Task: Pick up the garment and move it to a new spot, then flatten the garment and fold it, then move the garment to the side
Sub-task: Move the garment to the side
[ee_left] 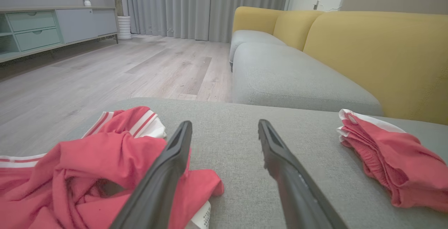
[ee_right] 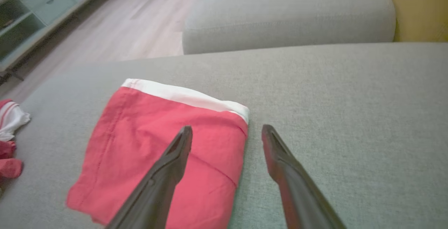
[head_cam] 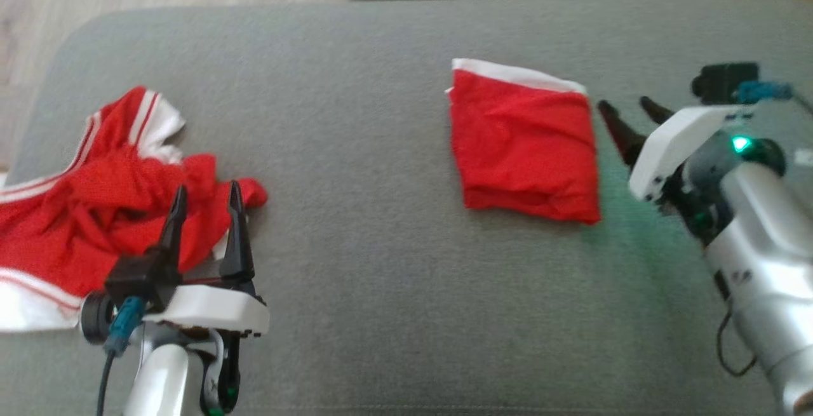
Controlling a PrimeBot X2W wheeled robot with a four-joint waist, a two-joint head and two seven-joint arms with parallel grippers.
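Folded red fabric garment with a white band (head_cam: 524, 143) lies flat on the grey sofa cushion (head_cam: 381, 289), right of centre. Right gripper (head_cam: 622, 103) hovers just beside its edge, 2 fingers (head_cam: 617, 127) spread, empty. Left gripper (head_cam: 208, 187), also released, hangs over a crumpled red-and-white striped garment (head_cam: 89, 219).

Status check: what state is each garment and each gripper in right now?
folded garment: folded flat, white band on its far edge, lying on the grey cushion.
crumpled garment: bunched up, unfolded, at the cushion's left end.
left gripper: open, empty, at the crumpled garment's edge.
right gripper: open, empty, beside the folded garment.
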